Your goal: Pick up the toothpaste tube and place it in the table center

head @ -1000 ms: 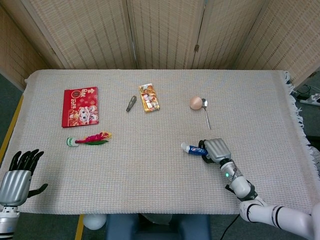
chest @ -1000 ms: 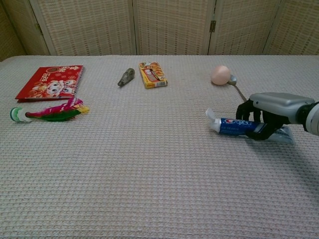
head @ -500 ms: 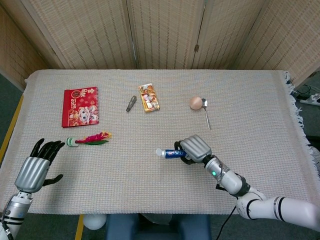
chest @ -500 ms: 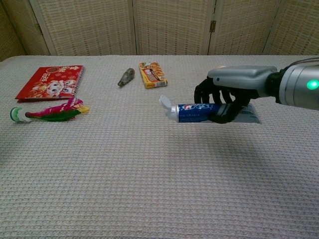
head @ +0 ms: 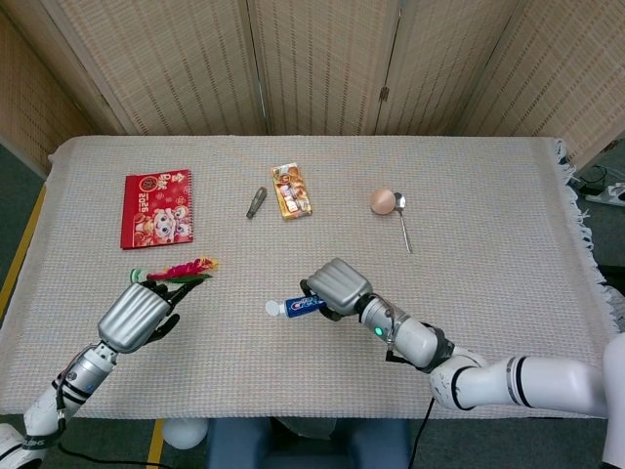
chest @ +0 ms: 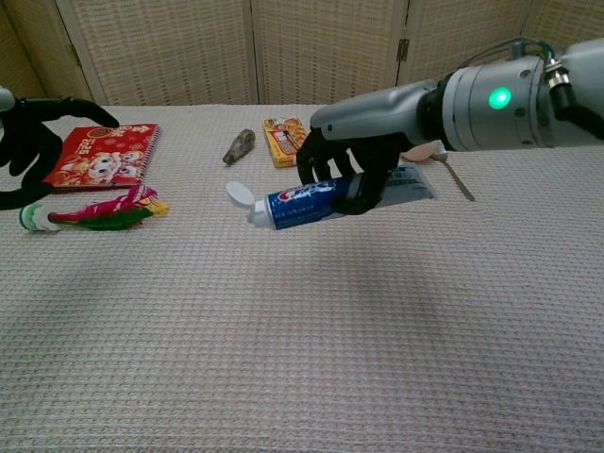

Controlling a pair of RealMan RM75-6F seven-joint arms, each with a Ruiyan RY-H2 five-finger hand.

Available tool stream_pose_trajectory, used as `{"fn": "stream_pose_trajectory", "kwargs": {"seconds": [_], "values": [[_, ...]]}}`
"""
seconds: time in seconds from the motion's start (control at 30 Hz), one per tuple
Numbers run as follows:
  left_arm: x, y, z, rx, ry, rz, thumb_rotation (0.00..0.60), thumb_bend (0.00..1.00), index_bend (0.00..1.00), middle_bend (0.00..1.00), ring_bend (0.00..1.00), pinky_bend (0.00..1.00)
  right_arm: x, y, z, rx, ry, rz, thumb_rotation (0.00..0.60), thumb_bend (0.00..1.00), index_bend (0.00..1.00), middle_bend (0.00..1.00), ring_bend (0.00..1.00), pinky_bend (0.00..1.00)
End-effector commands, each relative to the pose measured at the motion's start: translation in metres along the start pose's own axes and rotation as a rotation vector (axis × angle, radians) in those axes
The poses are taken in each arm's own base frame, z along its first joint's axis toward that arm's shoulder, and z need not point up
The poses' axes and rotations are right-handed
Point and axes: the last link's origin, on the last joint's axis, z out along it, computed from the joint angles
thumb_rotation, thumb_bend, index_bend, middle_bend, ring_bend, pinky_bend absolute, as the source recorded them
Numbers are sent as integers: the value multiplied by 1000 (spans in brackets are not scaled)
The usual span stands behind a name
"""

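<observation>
My right hand grips the blue and white toothpaste tube and holds it above the cloth near the table's middle. The tube lies nearly level, its white cap pointing to the left. My left hand hovers over the left side of the table, close to the feathered toy. Its black fingers are partly closed and hold nothing.
On the woven tablecloth lie a red booklet, a small grey object, a yellow packet, and an egg beside a spoon. Folding screens stand behind the table.
My right hand lifted the toothpaste tube off the cloth and carried it left toward the table's middle. My left hand moved from the front left edge to beside the feathered toy.
</observation>
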Motion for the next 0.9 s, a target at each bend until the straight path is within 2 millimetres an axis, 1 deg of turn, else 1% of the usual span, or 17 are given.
{"fn": "stream_pose_trajectory", "kwargs": {"seconds": [0.03,0.07,0.13,0.3,0.47,0.67,0.9], "values": [[-1,11,11,-61,-30,6,600,608,193,808,749,777,4,-8,3,-7,-25,-31,600,761,566,513,569,557],[-1,13,15,-75,-41,5,600,640,190,825,768,803,5,-11,5,-8,-28,-32,600,762,565,513,571,557],[-1,17,20,-90,-47,9,600,671,184,844,788,820,7,-13,7,-12,-30,-36,600,762,565,514,577,556],[-4,25,27,-110,-68,19,600,695,168,893,828,847,8,-17,11,-15,-39,-33,600,762,566,514,577,556],[-8,31,30,-116,-96,41,600,746,168,903,836,856,6,-18,14,-13,-38,-33,600,762,569,516,587,556],[-10,38,30,-137,-109,60,600,756,168,903,835,856,6,-18,17,-15,-30,-34,600,762,569,516,590,556],[-15,42,32,-141,-129,63,600,756,164,903,843,856,3,-19,19,-12,-32,-35,600,762,569,517,589,556]]}}
